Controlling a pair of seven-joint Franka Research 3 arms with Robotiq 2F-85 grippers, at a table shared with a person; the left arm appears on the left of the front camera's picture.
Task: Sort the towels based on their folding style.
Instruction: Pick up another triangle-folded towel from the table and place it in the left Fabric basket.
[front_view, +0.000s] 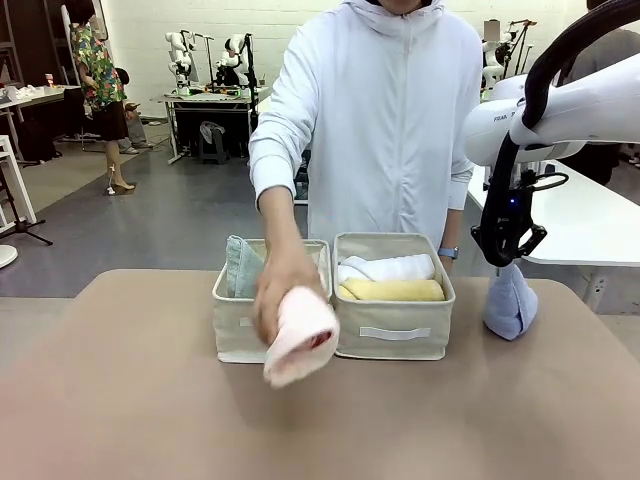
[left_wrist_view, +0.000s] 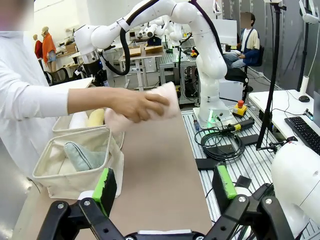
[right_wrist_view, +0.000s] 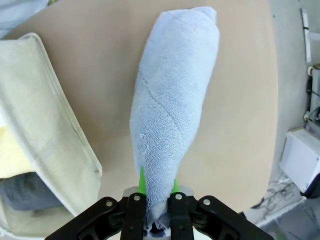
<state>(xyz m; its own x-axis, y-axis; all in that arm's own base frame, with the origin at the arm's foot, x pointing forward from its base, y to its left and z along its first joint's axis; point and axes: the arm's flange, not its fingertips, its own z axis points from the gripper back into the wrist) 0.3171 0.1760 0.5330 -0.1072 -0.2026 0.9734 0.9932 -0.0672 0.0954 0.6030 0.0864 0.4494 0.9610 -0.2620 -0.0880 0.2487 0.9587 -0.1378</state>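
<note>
Right gripper (right_wrist_view: 159, 187) was clenched on the light-blue cone towel (right_wrist_view: 170, 110) by its tip; towel hung below it, beside the nearer bin (front_view: 395, 340). Step called for a high lift across to the farther bin (front_view: 230, 338) with the sage-green cone (front_view: 240, 265), clear of the person's hand (front_view: 272, 300) holding the pink roll (front_view: 302, 340). Left gripper (left_wrist_view: 165, 182) was released, empty.

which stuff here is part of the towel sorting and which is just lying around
Job: blue cone towel, pink roll, green towel, white roll, yellow roll, grey towel, left bin, right bin.
Lying about: keyboard, cable bundle, red stop button.

Right gripper (right_wrist_view: 158, 192) pinching light-blue towel (right_wrist_view: 172, 105) tip; beige bin (right_wrist_view: 47, 150) beside
</note>
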